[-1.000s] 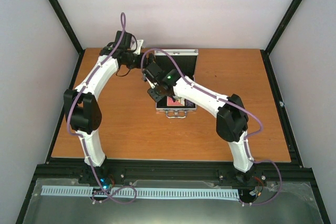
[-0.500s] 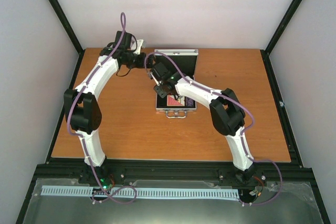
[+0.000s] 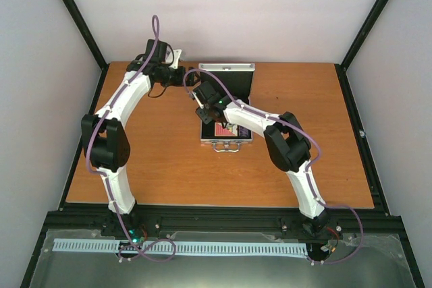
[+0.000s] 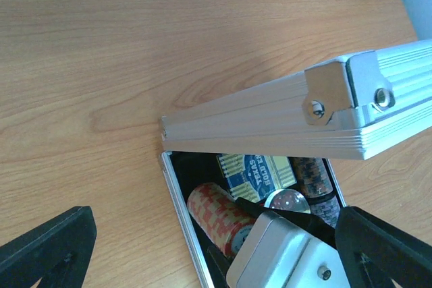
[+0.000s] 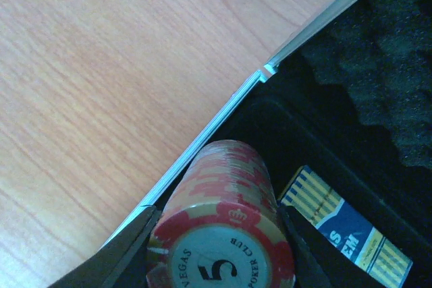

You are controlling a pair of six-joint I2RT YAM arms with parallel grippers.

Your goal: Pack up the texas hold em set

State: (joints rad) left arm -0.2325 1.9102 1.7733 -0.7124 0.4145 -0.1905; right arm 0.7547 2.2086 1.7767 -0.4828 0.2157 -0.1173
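On the right gripper (image 5: pixel 219 251): closed onto the red chip stack (image 5: pixel 223 214), black fingers (image 5: pixel 128 251) pressed to both flanks, the "5" face turned toward the wrist camera. Lying on its side in the black-lined case (image 3: pixel 226 141), hard along the left aluminium rim, with scant room between stack and that edge. Just beside it on the right, the blue-and-yellow card deck (image 5: pixel 341 234). Beyond that, open black lining up to the foam of the lid (image 3: pixel 229 67). Outside the rim, open wooden table (image 5: pixel 88 65).

On the left gripper (image 4: pixel 212 234): spread wide, holding nothing, hovering beside the case's far left corner. Framed between its fingers (image 4: pixel 47 251) in the left wrist view: the stack, the deck, a clear round disc (image 4: pixel 287 200) and a dark chip stack (image 4: pixel 312 175), all under the raised lid. Left of the case, a broad stretch of free table out to the edge.
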